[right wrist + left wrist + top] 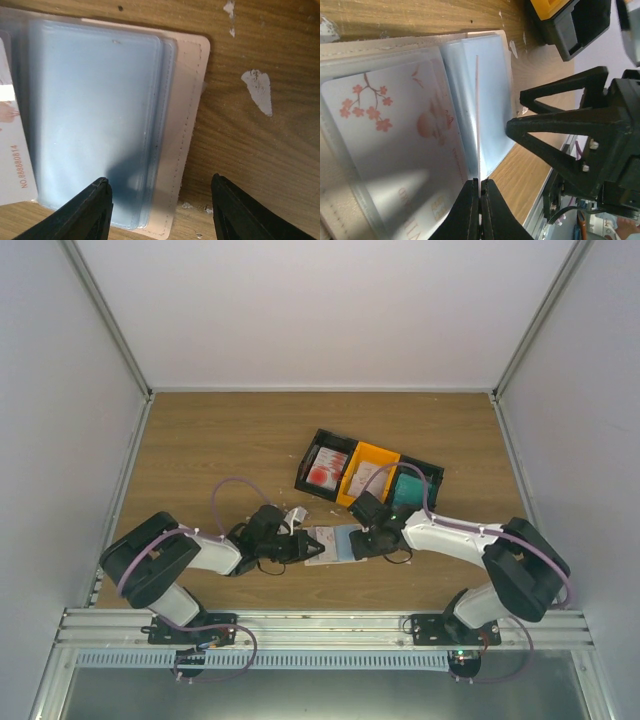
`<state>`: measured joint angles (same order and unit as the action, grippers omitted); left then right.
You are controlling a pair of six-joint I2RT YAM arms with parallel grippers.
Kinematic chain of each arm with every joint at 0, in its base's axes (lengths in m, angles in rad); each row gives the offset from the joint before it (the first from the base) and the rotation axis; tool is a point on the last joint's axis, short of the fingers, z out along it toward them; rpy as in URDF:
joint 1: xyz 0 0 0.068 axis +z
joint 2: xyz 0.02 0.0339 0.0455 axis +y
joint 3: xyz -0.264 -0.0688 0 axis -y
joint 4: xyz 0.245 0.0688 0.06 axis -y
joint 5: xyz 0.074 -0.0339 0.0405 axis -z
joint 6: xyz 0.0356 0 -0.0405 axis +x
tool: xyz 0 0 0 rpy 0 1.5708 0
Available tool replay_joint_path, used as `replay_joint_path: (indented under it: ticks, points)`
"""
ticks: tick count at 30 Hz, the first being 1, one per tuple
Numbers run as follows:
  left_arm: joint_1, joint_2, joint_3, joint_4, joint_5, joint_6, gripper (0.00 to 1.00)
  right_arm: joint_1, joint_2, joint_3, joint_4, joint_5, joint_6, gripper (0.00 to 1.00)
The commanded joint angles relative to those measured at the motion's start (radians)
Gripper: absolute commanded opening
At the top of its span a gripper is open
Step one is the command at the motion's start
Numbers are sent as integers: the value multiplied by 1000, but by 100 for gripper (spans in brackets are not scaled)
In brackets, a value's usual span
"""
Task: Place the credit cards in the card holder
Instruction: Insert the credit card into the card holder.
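The card holder (pixel 328 545) lies open like a book on the counter (pixel 200 440), near the middle and toward the near side, right between the two tools.

The left tool (pixel 479 187) comes in from the left. Its fingers are pressed together, pinching the near edge of a thin sheet (pixel 478 120) that stands on edge over the holder's fold. I cannot tell whether this is a clear pocket page or a card seen edge-on. Left of that sheet, a white card with pink blossoms (pixel 395 140) sits under clear plastic. Right of it, a light blue card (pixel 90 115) fills the right half.

The right tool (pixel 160 212) hovers at the holder's near right corner with its fingers partly open and nothing between them. One finger is over the blue card and the other over bare wood beyond the holder's stitched right edge.

Just far of the holder and the right tool stands a row of bins (pixel 372 452), black, orange and black. It holds a white card with a red mark (pixel 322 472) and a teal card (pixel 405 490). Small white scraps (pixel 257 90) lie on the wood right of the holder. Open wood stretches to the far side and to the left; a metal rail (pixel 320 625) closes the near edge.
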<state>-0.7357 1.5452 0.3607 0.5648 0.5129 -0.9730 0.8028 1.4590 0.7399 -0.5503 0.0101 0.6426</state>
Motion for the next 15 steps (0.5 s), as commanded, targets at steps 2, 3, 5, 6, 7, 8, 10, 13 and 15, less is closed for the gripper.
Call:
replay_joint_path:
  ticks: [2,3,5,6,7,8,10,13,15]
  points:
    - [-8,13,-15,119,2,-38,0,7,35,16,-23,5,1,53]
    - [-8,12,-15,117,-2,-40,0,8,38,14,-25,8,4,52]
    - [-8,17,-10,107,-11,-41,0,8,44,13,-30,10,8,49]
    - [-8,21,-10,101,-15,-43,0,7,49,12,-31,10,11,47]
    - [-8,24,-8,99,-18,-49,0,8,50,12,-34,10,16,46]
    - [-8,27,-9,95,-22,-57,0,8,51,11,-35,9,18,44]
    - [-8,27,-16,93,-36,-71,0,7,53,10,-35,7,24,42]
    - [-10,23,-31,93,-54,-92,0,7,52,5,-32,4,31,42]
    - [-11,32,-34,101,-51,-94,0,7,53,2,-25,-2,33,42]
